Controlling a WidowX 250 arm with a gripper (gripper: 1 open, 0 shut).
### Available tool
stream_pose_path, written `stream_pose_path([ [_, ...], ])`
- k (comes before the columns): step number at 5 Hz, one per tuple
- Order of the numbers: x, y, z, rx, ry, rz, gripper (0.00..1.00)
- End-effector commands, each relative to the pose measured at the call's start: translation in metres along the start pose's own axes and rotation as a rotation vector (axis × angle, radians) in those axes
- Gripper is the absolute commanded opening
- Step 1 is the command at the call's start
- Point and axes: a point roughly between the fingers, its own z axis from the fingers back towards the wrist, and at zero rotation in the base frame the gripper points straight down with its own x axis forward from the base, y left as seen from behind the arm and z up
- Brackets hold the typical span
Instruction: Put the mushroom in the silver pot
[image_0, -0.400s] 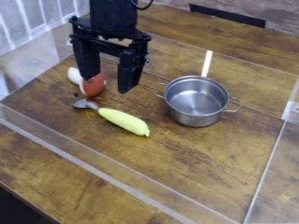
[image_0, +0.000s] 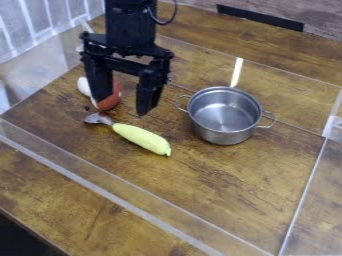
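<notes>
The mushroom (image_0: 111, 97) lies on the wooden table with its reddish-brown cap toward the middle and its whitish stem pointing left. My black gripper (image_0: 122, 106) points straight down over it, open. Its left finger crosses in front of the mushroom and hides part of it, while the right finger stands a little to the right of the cap. I cannot tell whether either finger touches the mushroom. The silver pot (image_0: 222, 133) stands empty to the right of the gripper, apart from it, with two small side handles.
A yellow-green elongated vegetable (image_0: 142, 138) lies just in front of the gripper. A small metal piece (image_0: 96, 119) sits by its left end. Clear plastic walls (image_0: 160, 215) fence the work area. A pale stick (image_0: 237, 72) stands behind the pot.
The gripper has sunk a little lower around the mushroom, its jaws still open. The mushroom, pot and vegetable have not moved.
</notes>
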Motion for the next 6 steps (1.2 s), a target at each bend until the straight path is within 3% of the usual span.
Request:
stream_pose_path([
  [1, 0.006, 0.009, 0.009, 0.000, -0.043, 0.068, 1.00],
  [3, 0.020, 0.028, 0.010, -0.007, -0.081, 0.173, 1.00],
  [6, 0.034, 0.037, -0.007, -0.067, -0.096, 0.254, 1.00],
])
